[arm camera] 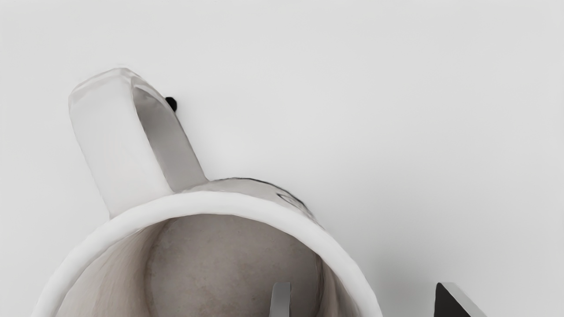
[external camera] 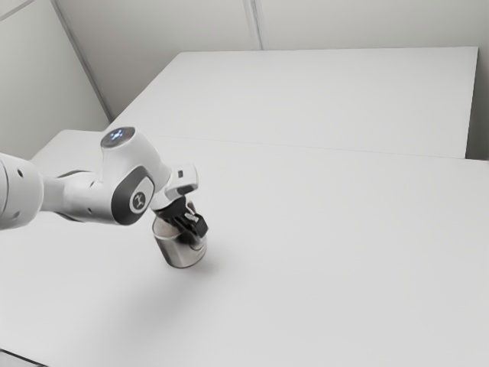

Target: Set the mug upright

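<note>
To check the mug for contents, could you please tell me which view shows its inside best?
The wrist view, looking past the rim to the mug's floor; the exterior view shows the opening partly behind the gripper.

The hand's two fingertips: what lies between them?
The mug's rim and bare table, in the wrist view; one fingertip is within the rim, the other outside.

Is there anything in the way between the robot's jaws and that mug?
Nothing visible is in the way: the jaws stand apart astride the wall of the mug, one inside it and one outside.
</note>
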